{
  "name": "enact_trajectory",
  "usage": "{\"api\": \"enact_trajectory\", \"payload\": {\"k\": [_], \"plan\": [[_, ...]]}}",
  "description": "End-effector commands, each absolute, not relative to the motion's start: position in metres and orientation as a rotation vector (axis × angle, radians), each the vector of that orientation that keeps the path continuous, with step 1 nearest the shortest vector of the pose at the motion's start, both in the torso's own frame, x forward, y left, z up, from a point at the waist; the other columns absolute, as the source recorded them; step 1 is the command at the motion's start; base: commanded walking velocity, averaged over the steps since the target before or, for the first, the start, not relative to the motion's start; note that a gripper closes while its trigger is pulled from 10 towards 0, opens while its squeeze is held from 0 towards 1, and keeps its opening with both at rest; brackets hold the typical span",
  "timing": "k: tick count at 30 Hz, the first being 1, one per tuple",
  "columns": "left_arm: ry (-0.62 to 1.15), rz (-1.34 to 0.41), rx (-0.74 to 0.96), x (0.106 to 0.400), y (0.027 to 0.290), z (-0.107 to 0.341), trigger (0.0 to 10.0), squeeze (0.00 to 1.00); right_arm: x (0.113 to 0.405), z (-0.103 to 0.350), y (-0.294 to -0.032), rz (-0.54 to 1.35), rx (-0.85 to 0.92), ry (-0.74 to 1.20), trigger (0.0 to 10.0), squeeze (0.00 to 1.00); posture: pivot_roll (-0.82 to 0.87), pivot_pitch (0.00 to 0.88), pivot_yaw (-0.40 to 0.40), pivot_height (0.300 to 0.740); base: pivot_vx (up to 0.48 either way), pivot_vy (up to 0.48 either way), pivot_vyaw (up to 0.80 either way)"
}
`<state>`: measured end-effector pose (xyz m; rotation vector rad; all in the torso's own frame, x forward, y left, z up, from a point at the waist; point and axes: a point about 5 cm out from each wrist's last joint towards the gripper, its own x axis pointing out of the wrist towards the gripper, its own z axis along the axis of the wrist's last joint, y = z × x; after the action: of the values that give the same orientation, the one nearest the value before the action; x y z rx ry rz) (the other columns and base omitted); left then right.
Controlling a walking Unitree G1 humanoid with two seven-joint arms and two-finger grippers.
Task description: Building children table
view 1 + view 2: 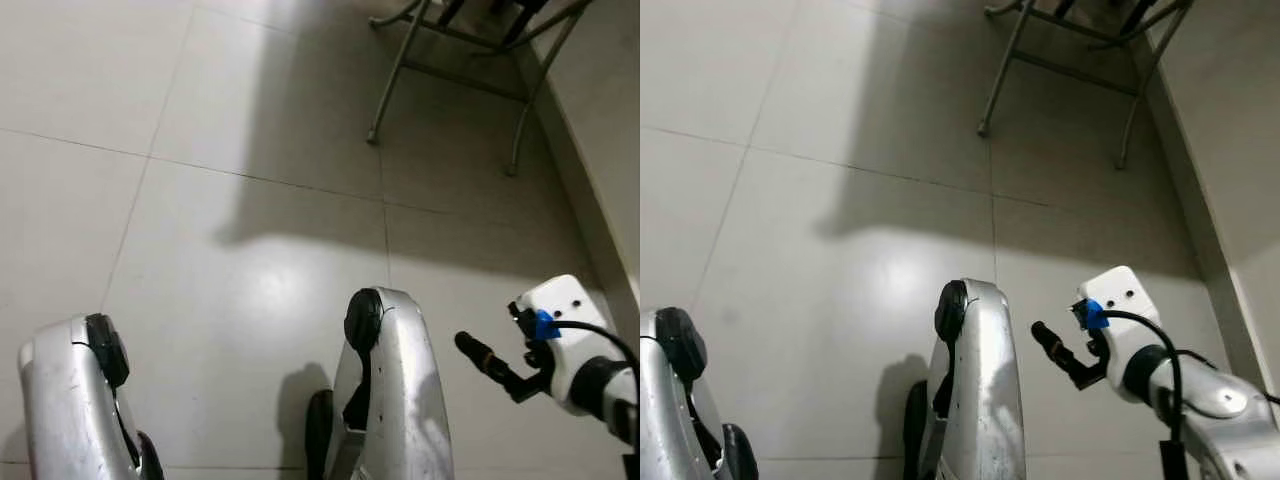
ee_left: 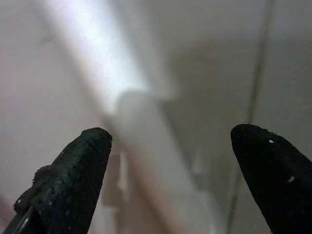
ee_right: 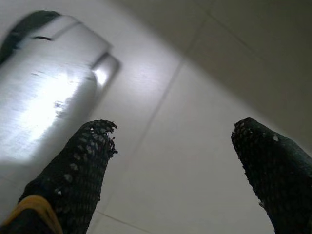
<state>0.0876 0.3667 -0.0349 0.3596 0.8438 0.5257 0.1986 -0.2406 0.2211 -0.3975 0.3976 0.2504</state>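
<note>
Table parts aren't something I can pick out for sure; closest candidate is a blurred pale white bar-shaped piece [image 2: 146,161] in the left wrist view, sitting between and beyond the left gripper [image 2: 170,161] fingers, not touched by them. Can't tell what it is. Left gripper fingers are spread wide apart w/ nothing between the tips.

Right gripper [image 3: 173,161] is likewise spread apart, holding nothing, pointing down at the pale glossy tiled floor [image 1: 250,280]. Its wrist cam also catches a shiny silver leg shell [image 3: 44,97] off to one side.

From the head cam I'm looking down at my own two silver legs: left knee [image 1: 70,400] low at the left, right knee [image 1: 385,380] in the middle. The right arm's white wrist housing w/ blue clip and black cable [image 1: 565,335] hangs just right of that knee.

Farther off, at the top, is a grey metal folding frame w/ thin legs [image 1: 450,70] standing on the tiles, near a pale wall [image 1: 605,130] on the right. A broad shadow lies across the floor beneath it.
</note>
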Motion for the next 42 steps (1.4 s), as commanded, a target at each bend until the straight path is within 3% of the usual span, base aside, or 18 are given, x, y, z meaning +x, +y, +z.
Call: {"api": "enact_trajectory", "payload": {"k": [1,16,21,35,36,39,40,42], "plan": [[0.929,0.509,0.356,0.067,0.361,-0.046,10.0,0.0,0.193,0.221,-0.244,0.251,-0.397,0.426,10.0,0.0,-0.38,0.466,-0.319,0.3,0.0,0.0,0.0],[0.969,0.565,0.389,0.047,0.372,-0.044,10.0,0.0,0.197,0.23,-0.25,0.272,-0.423,0.443,10.0,0.0,-0.4,0.482,-0.358,0.3,0.0,0.0,0.0],[0.987,0.657,0.371,0.041,0.375,-0.045,10.0,0.0,0.198,0.239,-0.255,0.281,-0.454,0.435,10.0,0.0,-0.46,0.48,-0.395,0.3,0.0,0.0,0.0],[0.996,0.693,0.289,0.05,0.361,-0.056,10.0,0.0,0.195,0.268,-0.265,0.271,-0.536,0.405,10.0,0.0,-0.59,0.469,-0.4,0.3,0.0,0.0,0.0],[0.989,0.675,0.275,0.054,0.357,-0.058,8.3,0.0,0.194,0.27,-0.267,0.264,-0.542,0.403,10.0,0.0,-0.59,0.471,-0.4,0.3,0.0,0.0,0.0],[0.983,0.66,0.265,0.056,0.354,-0.059,8.3,0.0,0.194,0.272,-0.268,0.259,-0.547,0.402,10.0,0.0,-0.59,0.471,-0.4,0.3,0.0,0.0,0.0],[0.958,0.62,0.254,0.062,0.348,-0.061,0.0,0.0,0.193,0.272,-0.269,0.255,-0.546,0.398,10.0,0.0,-0.56,0.471,-0.4,0.3,0.0,0.0,0.0],[0.932,0.542,0.245,0.071,0.337,-0.065,0.0,0.0,0.193,0.272,-0.268,0.255,-0.54,0.386,10.0,0.0,-0.55,0.473,-0.4,0.3,0.0,0.0,0.0]]}}
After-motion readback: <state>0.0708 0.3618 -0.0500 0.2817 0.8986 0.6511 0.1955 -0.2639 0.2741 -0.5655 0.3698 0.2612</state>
